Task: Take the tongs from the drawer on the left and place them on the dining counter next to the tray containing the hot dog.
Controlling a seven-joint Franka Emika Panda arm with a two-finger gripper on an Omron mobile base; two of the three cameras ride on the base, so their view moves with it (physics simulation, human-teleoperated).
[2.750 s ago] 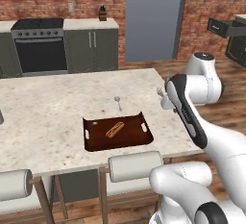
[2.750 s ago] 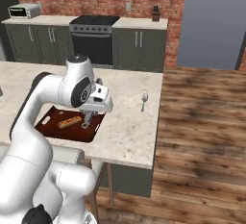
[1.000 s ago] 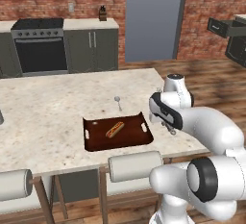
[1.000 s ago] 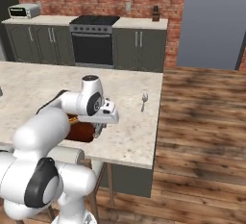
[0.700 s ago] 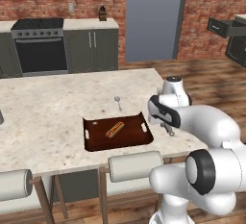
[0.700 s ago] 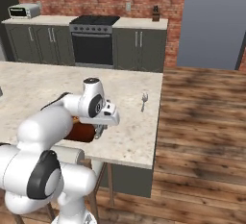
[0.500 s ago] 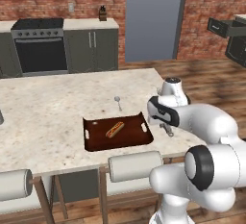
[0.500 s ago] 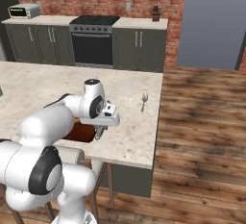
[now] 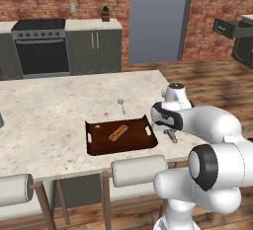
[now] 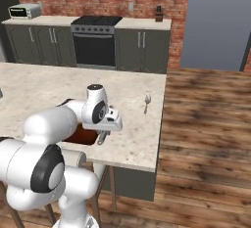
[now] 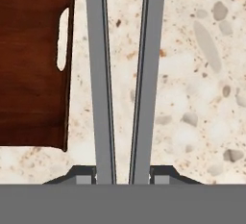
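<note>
The claw (image 11: 122,176) is closed on the tongs (image 11: 124,83), one finger on each side of the two arms. The tongs are low over the surface (image 9: 49,120) (touching or not, I cannot tell), just beside the tray (image 9: 101,145), at its 3 o'clock. The hot dog (image 9: 118,133) lies in the tray.

Light was even and diffuse across both base views, no single source evident. The table (image 9: 59,120) read bright and matte, without glare. Soft sheen showed on the white arm's rounded shells, right of frame in the left base view. Shadows were faint; a dim patch lay on the wooden floor (image 9: 217,91) at upper right. Rendering was sharp, with no blur or edge distortion. In the hand view the tongs (image 11: 125,83) and the tray (image 11: 33,74) had crisp edges, flatly lit.
</note>
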